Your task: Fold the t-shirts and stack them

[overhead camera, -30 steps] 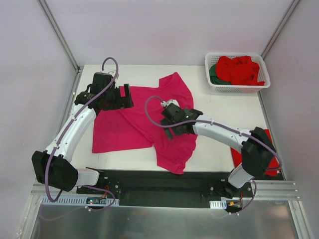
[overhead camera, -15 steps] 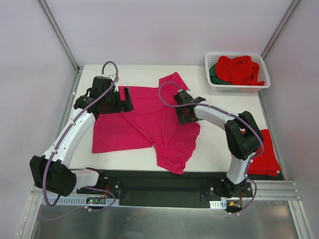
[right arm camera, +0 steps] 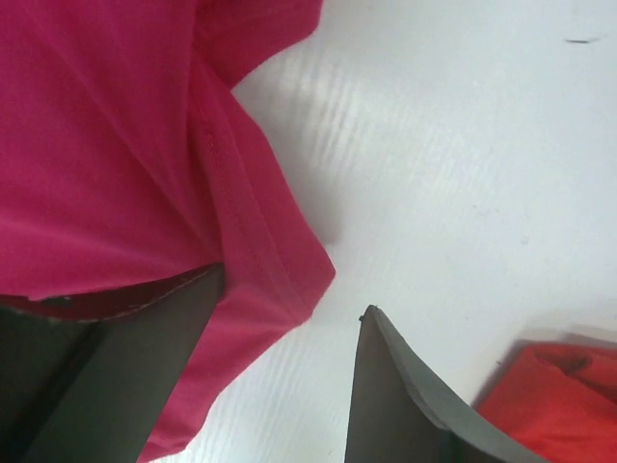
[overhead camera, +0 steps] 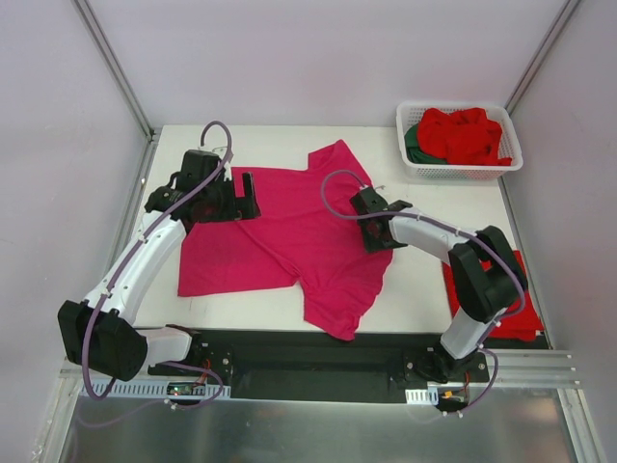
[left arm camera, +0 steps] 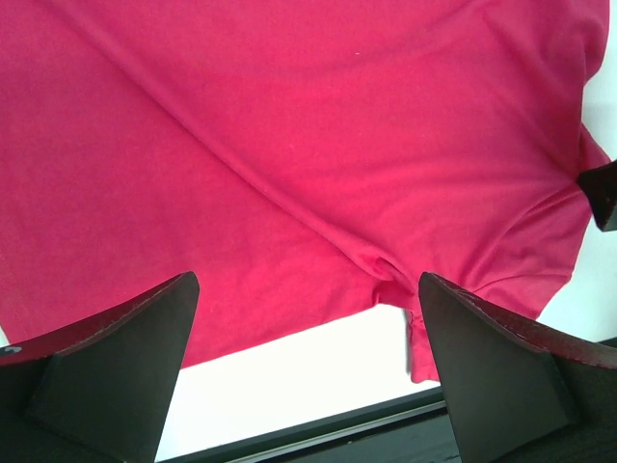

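Observation:
A magenta-pink t-shirt (overhead camera: 299, 236) lies spread on the white table (overhead camera: 424, 280), one sleeve pointing to the back. My left gripper (overhead camera: 249, 196) hovers over its left shoulder area, open, with only cloth (left arm camera: 289, 145) and table beneath it (left arm camera: 307, 280). My right gripper (overhead camera: 371, 231) sits low at the shirt's right edge. Its jaws stand partly apart (right arm camera: 294, 294), and the shirt's stitched hem (right arm camera: 260, 260) lies between them, against the left finger. A folded red t-shirt (overhead camera: 501, 299) lies near the front right edge.
A white slotted basket (overhead camera: 415, 166) stands at the back right, holding red shirts (overhead camera: 463, 133) and a dark green one (overhead camera: 413, 143). The black base rail (overhead camera: 308, 352) runs along the near edge. Grey walls enclose the table on three sides.
My right gripper has moved from the middle of the magenta shirt to its right hem, and its jaws have narrowed. The shirt's right side lies flatter. The left arm has barely moved.

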Action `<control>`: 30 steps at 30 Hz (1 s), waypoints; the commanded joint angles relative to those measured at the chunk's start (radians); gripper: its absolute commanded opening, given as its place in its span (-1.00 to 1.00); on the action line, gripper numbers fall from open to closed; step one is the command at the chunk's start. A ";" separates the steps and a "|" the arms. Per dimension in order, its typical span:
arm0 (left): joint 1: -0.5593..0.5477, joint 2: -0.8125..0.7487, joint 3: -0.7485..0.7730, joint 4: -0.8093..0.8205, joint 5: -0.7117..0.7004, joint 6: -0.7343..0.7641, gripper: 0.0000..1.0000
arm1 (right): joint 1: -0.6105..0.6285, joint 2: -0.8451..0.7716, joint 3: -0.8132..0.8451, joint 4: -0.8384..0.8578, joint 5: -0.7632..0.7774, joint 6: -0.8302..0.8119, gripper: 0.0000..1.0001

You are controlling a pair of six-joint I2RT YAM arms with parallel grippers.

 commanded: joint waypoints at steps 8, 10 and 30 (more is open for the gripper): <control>-0.022 0.010 0.008 0.009 0.010 0.021 0.98 | -0.103 -0.168 -0.122 0.080 -0.114 0.022 0.31; -0.024 0.010 0.003 0.009 0.008 0.021 0.99 | -0.120 -0.188 -0.126 0.099 -0.121 0.032 0.34; -0.043 0.000 -0.011 0.007 -0.007 0.030 0.98 | -0.196 0.066 0.258 0.267 -0.318 0.009 0.35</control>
